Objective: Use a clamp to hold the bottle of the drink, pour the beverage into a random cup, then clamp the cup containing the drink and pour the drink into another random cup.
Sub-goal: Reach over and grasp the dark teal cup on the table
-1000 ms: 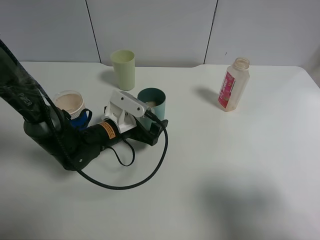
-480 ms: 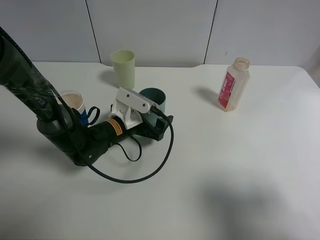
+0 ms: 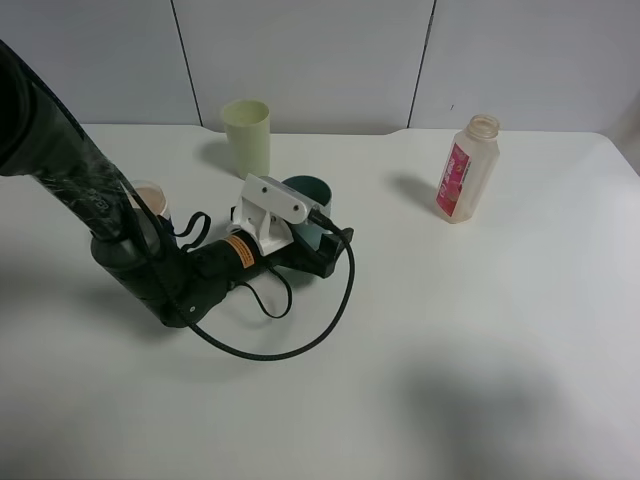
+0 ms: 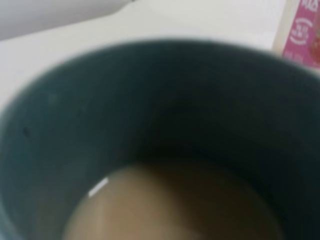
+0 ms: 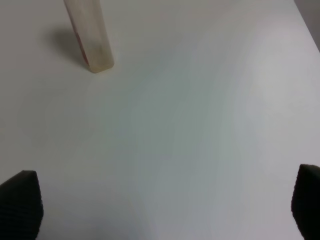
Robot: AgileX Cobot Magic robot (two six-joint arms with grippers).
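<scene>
Drink (image 4: pixel 170 210) sits in the teal cup (image 3: pixel 308 188), which the left gripper (image 3: pixel 318 240) straddles, presumably for the second pour, closure indiscernible; right gripper (image 5: pixel 165 210) gapes empty, bottle (image 3: pixel 466 168) parked upright.

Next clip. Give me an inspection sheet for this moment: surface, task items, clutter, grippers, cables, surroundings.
Surface: white table, no spills seen.
Job's things: bottle upright at far right; teal cup holds tan drink; green cup upright behind it; white cup partly hidden by the left arm.
Clutter: nothing seen.
Grippers: left gripper at the teal cup, grip not visible; right gripper open above the table.
Cables: black cable loops on the table beside the left arm.
Surroundings: grey wall panels.
</scene>
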